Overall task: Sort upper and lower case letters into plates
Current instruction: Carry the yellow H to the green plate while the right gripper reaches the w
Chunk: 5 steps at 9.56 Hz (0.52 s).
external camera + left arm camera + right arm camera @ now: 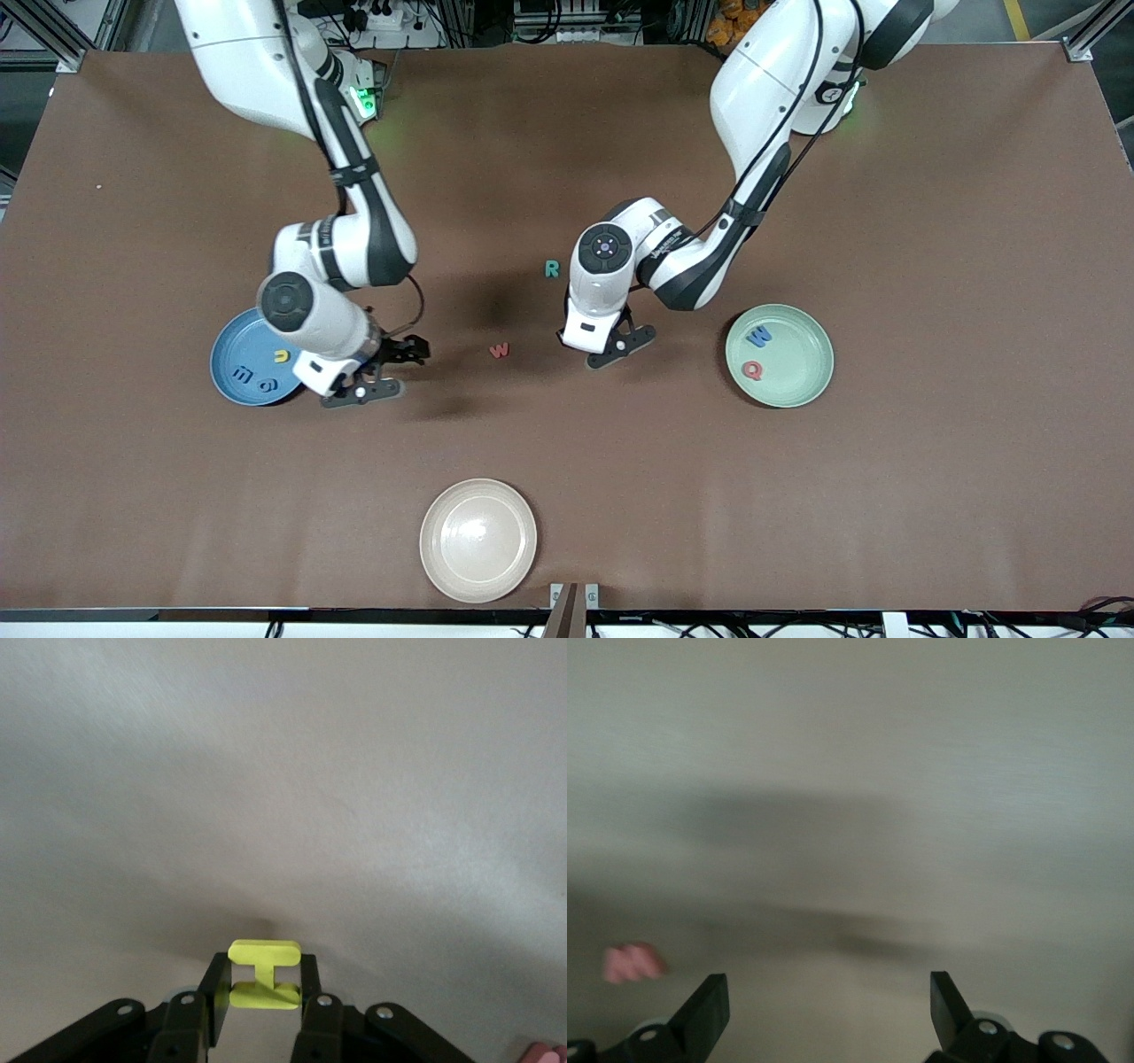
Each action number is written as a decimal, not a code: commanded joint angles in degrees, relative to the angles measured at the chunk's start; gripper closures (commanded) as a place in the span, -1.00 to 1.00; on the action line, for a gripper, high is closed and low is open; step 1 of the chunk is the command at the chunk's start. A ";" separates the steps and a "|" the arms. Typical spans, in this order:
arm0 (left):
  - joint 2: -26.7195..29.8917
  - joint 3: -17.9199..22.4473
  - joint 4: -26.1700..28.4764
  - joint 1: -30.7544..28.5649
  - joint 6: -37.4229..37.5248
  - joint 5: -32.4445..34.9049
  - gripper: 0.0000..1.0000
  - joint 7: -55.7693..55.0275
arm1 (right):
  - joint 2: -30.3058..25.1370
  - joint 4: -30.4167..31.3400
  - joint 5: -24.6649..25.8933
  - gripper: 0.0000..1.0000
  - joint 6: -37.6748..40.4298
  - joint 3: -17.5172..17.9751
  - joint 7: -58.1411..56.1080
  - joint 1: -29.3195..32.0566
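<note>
Blue plate (232, 353): toward the right arm's end of the table, holding 3 letters: yellow u (282, 356), blue m (241, 373), blue g (267, 385).
Right gripper (390, 370): just beside the blue plate, over bare table, fingers (702, 1014) spread wide with nothing between them.
Cream plate (478, 540): nearest the front camera, with no letters on it.
Red w (500, 351): flat on the table between the 2 grippers; it shows as a pink blur (633, 963) in the right wrist view.
Teal R (552, 268): on the table, farther from the front camera than the red w.
Left gripper (620, 344): low over the table near the middle, fingers (213, 992) pinching the yellow H (263, 974), which lies level between them.
Green plate (802, 381): toward the left arm's end of the table, holding 2 letters: blue W (759, 336) and, nearer the front camera, red Q (752, 370).
</note>
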State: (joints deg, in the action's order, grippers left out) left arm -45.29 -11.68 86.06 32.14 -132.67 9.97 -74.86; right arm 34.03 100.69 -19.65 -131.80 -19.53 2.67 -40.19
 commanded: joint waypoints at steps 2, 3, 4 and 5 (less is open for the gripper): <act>4.40 -2.03 5.85 -6.80 4.26 -0.12 0.51 13.81 | 5.08 -5.50 -0.91 -1.00 0.22 -0.42 7.78 -6.81; 6.33 -2.03 8.39 -8.48 4.52 -0.12 0.51 17.69 | 5.78 -5.42 -0.83 -1.00 -0.13 -0.42 10.05 -8.66; 9.74 -2.03 12.60 -10.94 5.05 -0.12 0.51 23.30 | 6.40 -5.33 -0.82 -1.00 -2.22 -0.42 10.42 -9.55; 13.78 -2.03 17.69 -13.92 5.66 -0.12 0.50 30.14 | 7.79 -5.24 -0.82 -1.00 -3.80 -0.42 10.42 -10.34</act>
State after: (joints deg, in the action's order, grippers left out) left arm -39.54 -12.79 94.43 21.94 -127.80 9.96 -51.65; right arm 39.58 96.64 -19.65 -134.13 -19.41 12.31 -49.71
